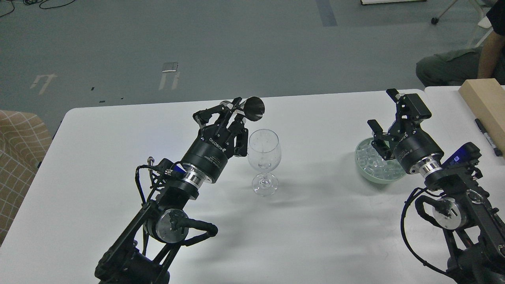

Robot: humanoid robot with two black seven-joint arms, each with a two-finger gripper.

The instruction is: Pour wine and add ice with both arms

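The left gripper [236, 108] is closed on a dark round object [253, 109], which lies tilted above and just behind the glass [264, 159] on the table [118, 157]. The right gripper [388, 112] is wide, holding nothing, over the bowl [361, 165]. The ice [375, 161] is heaped in this bowl.

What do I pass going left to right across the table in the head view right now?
Left hand shut on a dark object → wine glass → pale green bowl holding the ice, with the open right hand above it → black marker → wooden block.
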